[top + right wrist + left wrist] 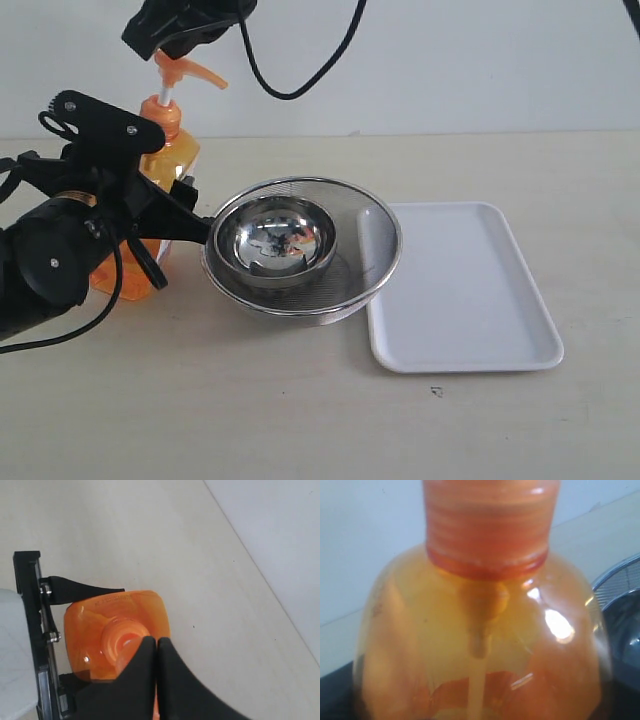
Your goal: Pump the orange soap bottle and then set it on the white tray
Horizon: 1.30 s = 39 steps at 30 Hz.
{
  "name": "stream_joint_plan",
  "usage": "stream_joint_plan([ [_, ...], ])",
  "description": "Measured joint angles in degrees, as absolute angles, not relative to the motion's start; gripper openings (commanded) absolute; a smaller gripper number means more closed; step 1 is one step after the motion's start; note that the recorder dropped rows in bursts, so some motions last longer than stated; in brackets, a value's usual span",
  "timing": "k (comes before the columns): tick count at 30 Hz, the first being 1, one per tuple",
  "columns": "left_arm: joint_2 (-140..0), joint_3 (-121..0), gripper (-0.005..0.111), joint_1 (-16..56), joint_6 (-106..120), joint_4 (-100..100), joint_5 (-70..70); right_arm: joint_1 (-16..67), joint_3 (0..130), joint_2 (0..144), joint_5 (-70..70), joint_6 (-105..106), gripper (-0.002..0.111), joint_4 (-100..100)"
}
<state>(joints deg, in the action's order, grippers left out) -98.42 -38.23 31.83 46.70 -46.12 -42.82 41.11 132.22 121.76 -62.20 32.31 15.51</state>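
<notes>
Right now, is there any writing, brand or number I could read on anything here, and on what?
No text is readable.
On the orange soap bottle, a red label mark: too blurred to read.
On its shoulder, faint small print: too small to read.

pale table [250, 420] — carries orange soap bottle [176, 155], mesh bowl [386, 240], white tray [470, 300].

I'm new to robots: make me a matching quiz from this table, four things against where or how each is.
1 orange soap bottle
2 white tray
3 mesh bowl
4 right gripper

a holds a steel bowl
b shut, over the bottle's top
c gripped by the left gripper
d flat beside the mesh bowl

Pairs: 1-c, 2-d, 3-a, 4-b
</notes>
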Motion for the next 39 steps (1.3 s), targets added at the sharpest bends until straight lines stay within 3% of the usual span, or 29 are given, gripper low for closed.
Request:
stream_joint_plan([
  [39,-98.42,-38.23,0.005,31.5,47.58,-46.4,-42.82,41.11,132.94,123.52,-63.37,31.94,0.0,16.64],
])
